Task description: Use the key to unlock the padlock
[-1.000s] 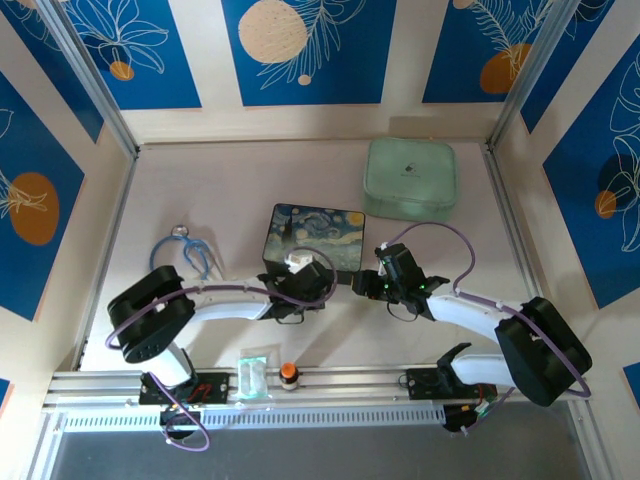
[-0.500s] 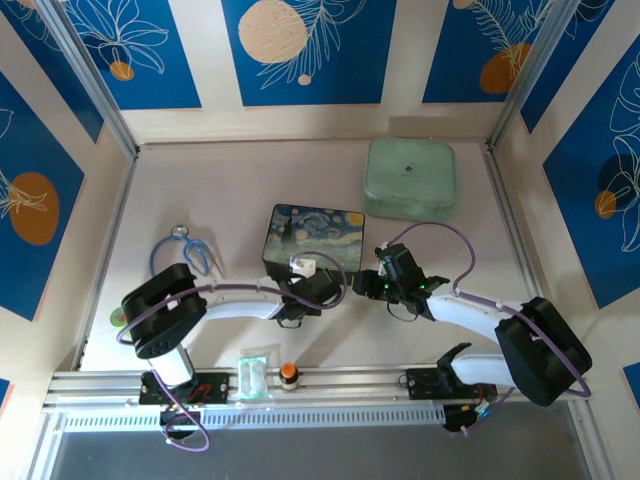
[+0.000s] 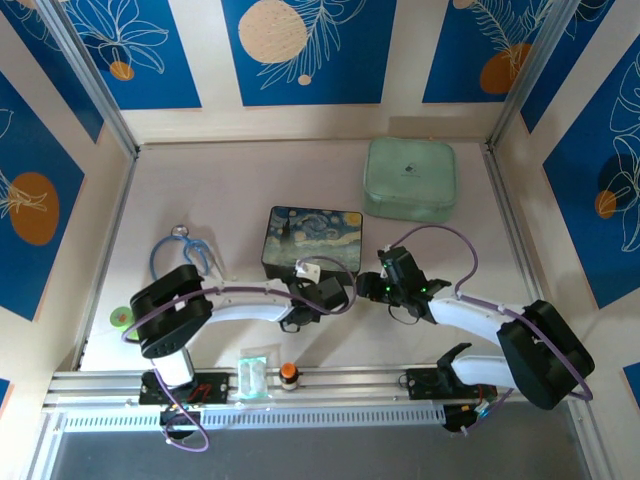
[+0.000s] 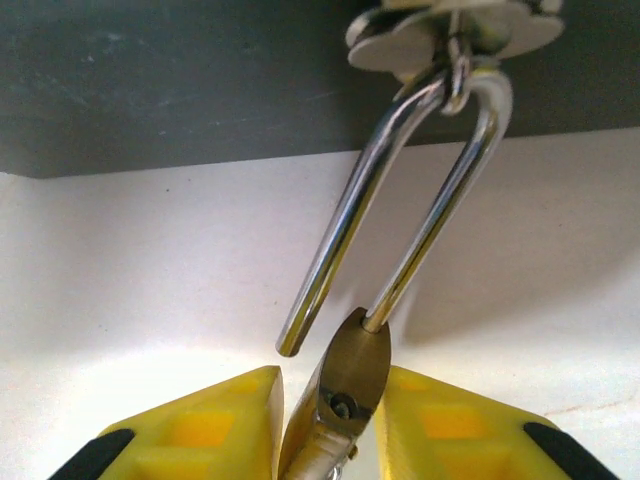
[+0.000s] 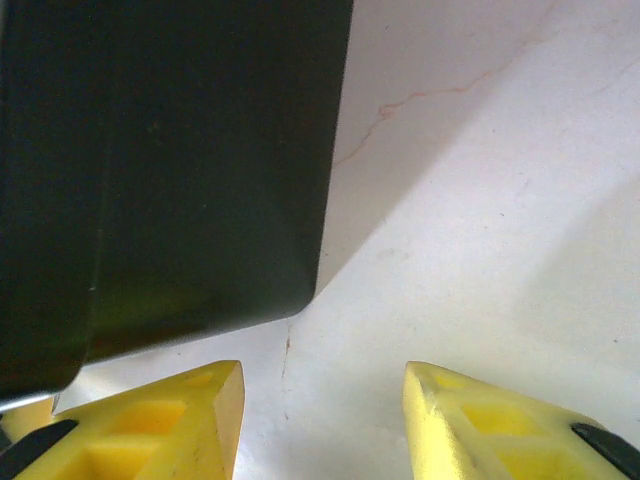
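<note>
left end effector [image 4: 333, 392] clamps the padlock [image 4: 354, 356] body; its shackle [image 4: 402, 200] hangs from the box [image 4: 200, 80] hasp [image 4: 450, 25], 1 leg free. right end effector [image 5: 322, 372] sits open over the surface [image 5: 480, 200], beside the box corner.

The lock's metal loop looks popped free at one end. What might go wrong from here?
1. The loop of the padlock is hooked through the ring on the box, so a pull by the left gripper may drag the box rather than free the lock.
2. The right gripper is open beside the box, not holding it, so nothing steadies it.
3. The fingers pinch only the padlock's narrow body; it might twist or slip.
</note>
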`<state>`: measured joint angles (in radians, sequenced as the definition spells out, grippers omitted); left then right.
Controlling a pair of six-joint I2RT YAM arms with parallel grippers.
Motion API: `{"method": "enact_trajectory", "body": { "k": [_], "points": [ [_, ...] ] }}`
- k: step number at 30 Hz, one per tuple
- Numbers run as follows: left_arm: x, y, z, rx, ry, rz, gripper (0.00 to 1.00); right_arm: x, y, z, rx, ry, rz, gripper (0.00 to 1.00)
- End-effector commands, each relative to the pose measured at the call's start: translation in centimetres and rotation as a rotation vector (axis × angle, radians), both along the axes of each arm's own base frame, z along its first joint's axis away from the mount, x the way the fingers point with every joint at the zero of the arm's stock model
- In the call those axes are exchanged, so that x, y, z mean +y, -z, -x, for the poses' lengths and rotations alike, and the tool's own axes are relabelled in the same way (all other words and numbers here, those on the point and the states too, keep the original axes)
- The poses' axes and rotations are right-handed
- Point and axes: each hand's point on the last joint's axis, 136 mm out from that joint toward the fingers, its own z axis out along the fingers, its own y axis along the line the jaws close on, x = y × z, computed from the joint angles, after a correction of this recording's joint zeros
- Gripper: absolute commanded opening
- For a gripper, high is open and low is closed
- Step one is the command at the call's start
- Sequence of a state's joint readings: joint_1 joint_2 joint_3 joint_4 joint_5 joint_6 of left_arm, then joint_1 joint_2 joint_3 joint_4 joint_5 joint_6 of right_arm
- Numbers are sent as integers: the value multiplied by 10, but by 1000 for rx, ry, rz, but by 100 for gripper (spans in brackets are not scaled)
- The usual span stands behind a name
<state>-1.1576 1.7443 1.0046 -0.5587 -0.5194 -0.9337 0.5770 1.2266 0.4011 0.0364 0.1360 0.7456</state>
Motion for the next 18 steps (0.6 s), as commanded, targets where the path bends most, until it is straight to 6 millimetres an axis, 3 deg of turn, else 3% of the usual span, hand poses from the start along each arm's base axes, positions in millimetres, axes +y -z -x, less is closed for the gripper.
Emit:
{"method": "enact_trajectory", "body": {
  "k": [1, 10, 14, 16, 18],
  "points": [
    [-2, -9, 4, -24, 26, -49, 29, -3, 3, 3, 3, 14, 6, 46],
    [-13, -7, 14, 3, 55, -32, 28, 0, 5, 6, 4, 7, -4, 46],
    [-14, -10, 14, -5, 58, -10, 29, 9, -8, 8, -58, -41, -40, 47],
    [-14, -17, 13, -21, 61, 19, 37, 13, -16, 10, -90, -56, -62, 61],
    [-15, -29, 11, -44, 72, 79, 72, 16, -25, 14, -104, -68, -76, 100]
  ]
}}
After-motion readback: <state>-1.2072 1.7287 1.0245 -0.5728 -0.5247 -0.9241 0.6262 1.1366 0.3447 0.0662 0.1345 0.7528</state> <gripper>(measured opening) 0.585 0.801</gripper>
